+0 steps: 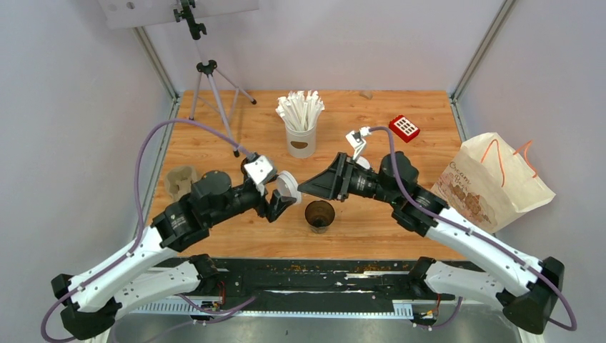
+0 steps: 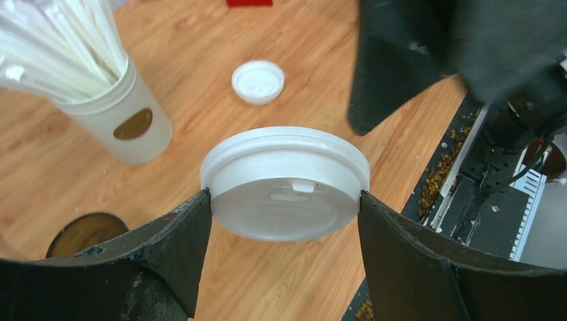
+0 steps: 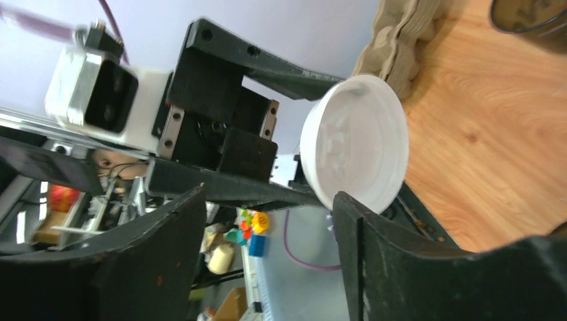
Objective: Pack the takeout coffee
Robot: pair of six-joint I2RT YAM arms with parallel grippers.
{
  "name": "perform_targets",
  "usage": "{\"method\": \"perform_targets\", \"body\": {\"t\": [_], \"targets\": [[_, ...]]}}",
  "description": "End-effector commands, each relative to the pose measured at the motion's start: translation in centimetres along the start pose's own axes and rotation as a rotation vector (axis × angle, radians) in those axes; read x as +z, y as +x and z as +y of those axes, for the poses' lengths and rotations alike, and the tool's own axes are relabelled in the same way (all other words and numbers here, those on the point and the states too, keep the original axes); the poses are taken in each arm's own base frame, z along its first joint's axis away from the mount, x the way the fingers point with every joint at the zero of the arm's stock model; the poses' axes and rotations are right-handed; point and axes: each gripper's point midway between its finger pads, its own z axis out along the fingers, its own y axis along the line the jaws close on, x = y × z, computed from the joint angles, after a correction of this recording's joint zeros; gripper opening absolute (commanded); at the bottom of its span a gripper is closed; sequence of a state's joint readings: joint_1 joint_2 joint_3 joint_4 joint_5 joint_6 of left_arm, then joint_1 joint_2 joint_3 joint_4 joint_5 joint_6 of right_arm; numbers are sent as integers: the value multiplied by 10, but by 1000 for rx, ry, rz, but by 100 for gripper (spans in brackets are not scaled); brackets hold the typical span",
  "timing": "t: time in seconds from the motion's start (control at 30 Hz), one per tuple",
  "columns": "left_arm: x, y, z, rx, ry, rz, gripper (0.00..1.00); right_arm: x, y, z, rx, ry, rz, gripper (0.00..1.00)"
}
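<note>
Pinching lid (image 2: 285, 167) by its rim in left gripper (image 2: 284, 200), likely ready for capping open cup (image 1: 319, 214) just below it. Right gripper (image 3: 269, 197) spread, empty, facing lid.

1. The left arm reaches in from the left of the open brown cup (image 1: 319, 214), its wrist rolled sideways.
2. The left gripper (image 1: 284, 193) sits just left of that cup, its 2 fingers clamped on a white lid (image 2: 285, 182).
3. The right arm stretches in from the cup's right.
4. The right gripper (image 1: 307, 187) points left just beyond the cup, its jaws apart, tips near the lid.
</note>
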State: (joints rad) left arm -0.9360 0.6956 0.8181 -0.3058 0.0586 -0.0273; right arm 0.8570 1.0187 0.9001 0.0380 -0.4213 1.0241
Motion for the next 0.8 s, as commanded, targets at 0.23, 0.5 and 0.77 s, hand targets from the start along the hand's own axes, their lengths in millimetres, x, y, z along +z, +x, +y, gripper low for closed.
{"method": "perform_targets", "body": {"t": [0.23,0.5,0.77], "targets": [[26,38,-3,-362,-136,442,58,-102,-8,1,-291,230,-144,100],[58,59,-6,-408,-217,596,57,-167,-11,4,-389,303,-264,100],[94,85,-20,-354,-215,824,61,-200,-16,4,-421,374,-325,100]]}}
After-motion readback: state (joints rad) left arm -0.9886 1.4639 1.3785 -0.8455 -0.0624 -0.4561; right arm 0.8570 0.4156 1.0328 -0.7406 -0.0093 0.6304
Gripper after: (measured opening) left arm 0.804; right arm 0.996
